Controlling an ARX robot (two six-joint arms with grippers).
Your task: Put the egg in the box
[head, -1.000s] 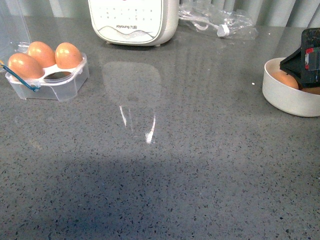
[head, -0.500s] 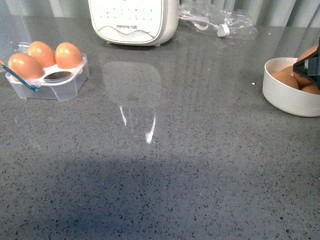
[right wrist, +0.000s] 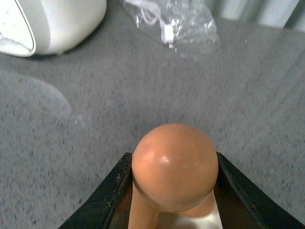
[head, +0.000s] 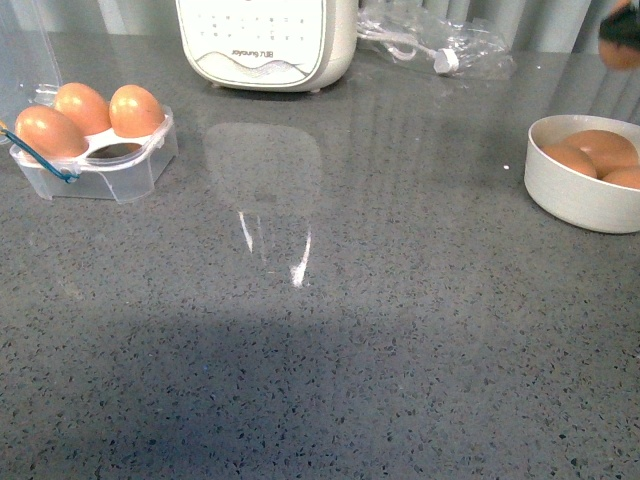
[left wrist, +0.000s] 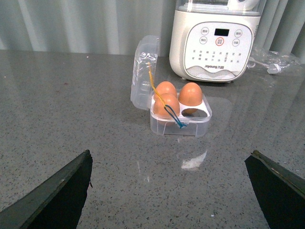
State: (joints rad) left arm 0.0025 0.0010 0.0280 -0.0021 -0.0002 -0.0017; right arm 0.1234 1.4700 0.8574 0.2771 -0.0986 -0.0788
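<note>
My right gripper (right wrist: 174,191) is shut on the orange-brown egg (right wrist: 175,164), held between its two black fingers high above the white bowl. In the front view the egg (head: 620,50) and gripper (head: 622,30) show only at the top right edge. The clear plastic box (head: 95,160) stands open at the far left with three brown eggs in it and one empty cup (head: 120,150). It also shows in the left wrist view (left wrist: 180,114), lid (left wrist: 143,71) hinged back. My left gripper (left wrist: 169,191) is open, empty, well short of the box.
A round white bowl (head: 575,195) with three brown eggs sits at the right. A white kitchen appliance (head: 268,40) stands at the back. A clear plastic bag with a cable (head: 435,40) lies behind, right of the appliance.
My right gripper has lifted out of the white bowl with an egg, rising to the top right corner of the front view. The bowl now shows three eggs uncovered.
</note>
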